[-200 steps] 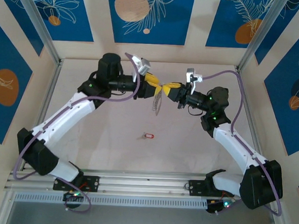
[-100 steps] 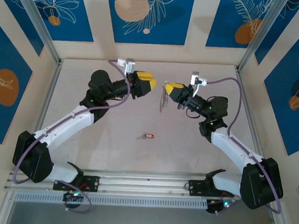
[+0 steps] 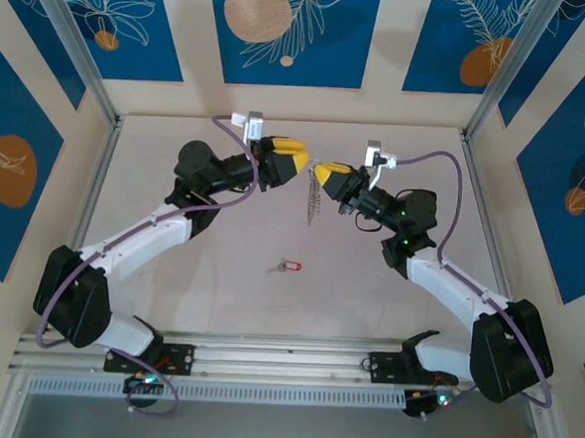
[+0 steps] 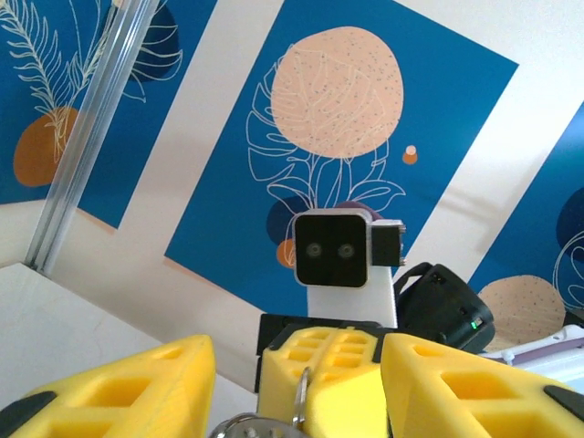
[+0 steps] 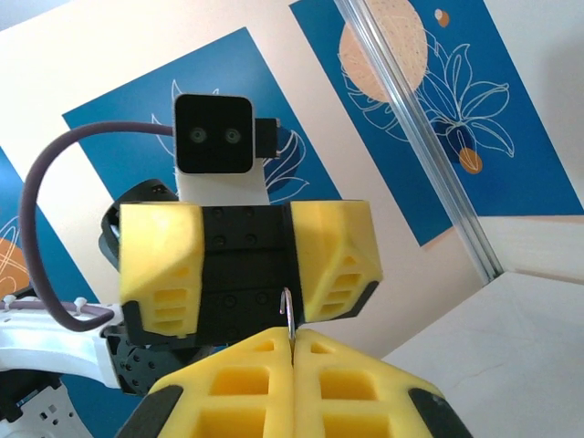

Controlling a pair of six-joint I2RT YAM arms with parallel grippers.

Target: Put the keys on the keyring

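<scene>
I have the keyring (image 3: 314, 195) pinched between the closed fingers of my right gripper (image 3: 322, 170), dangling just under their tips. My left gripper (image 3: 296, 162) faces it almost tip to tip, fingers parted. The red key (image 3: 290, 267) lies on the table (image 3: 210, 274), well apart from both grippers, toward the arm bases.

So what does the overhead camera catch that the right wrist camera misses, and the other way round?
Overhead: the red key lying on the table, apart from both arms. Right wrist: a close look at the right gripper shut on the thin wire of the keyring. Both: the left gripper, open, facing it.
</scene>
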